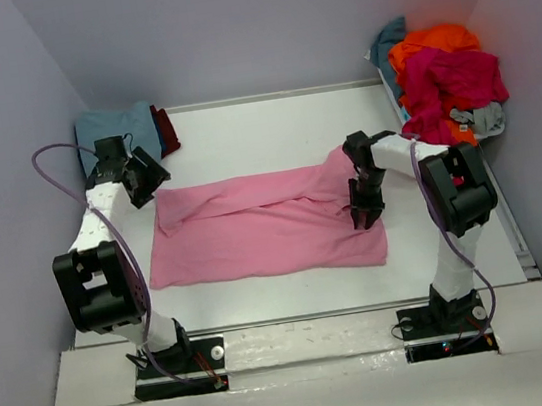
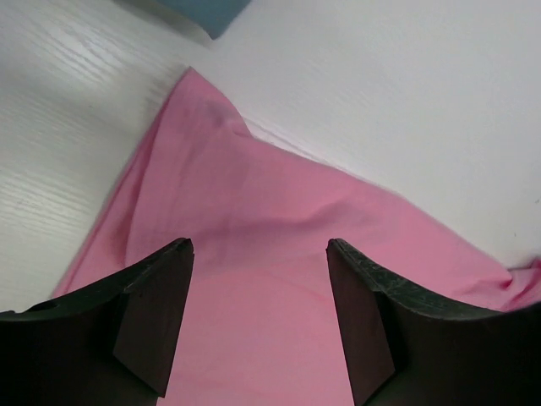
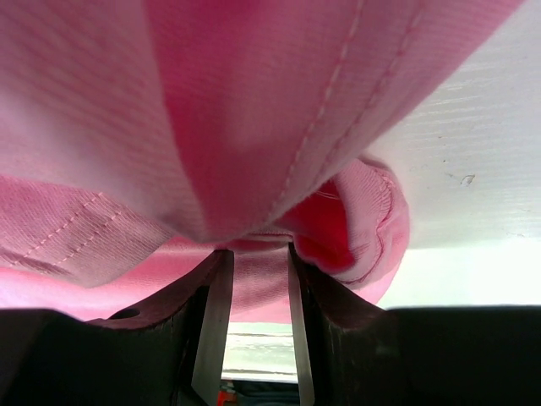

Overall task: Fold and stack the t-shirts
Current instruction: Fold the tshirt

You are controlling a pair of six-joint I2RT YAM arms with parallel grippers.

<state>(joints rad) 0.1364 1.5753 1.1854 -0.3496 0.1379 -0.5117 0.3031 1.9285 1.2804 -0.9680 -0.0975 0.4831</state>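
The pink t-shirt [image 1: 255,235] is lying lengthwise left-to-right across the middle of the tabletop [image 1: 272,137], the right claw [image 1: 365,212] part open at its right end while the left claw [image 1: 144,183] is hovering, jaws apart, over its far-left corner.

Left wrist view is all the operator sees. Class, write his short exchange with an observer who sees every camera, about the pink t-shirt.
Operator: Is the other arm holding the pink t-shirt?
Observer: No. The right gripper is part open at a bunched fold near the shirt's right end.
Operator: Where are the shirts not yet folded?
Observer: A pile of t-shirts is heaped in the far right corner, with orange and crimson on top.
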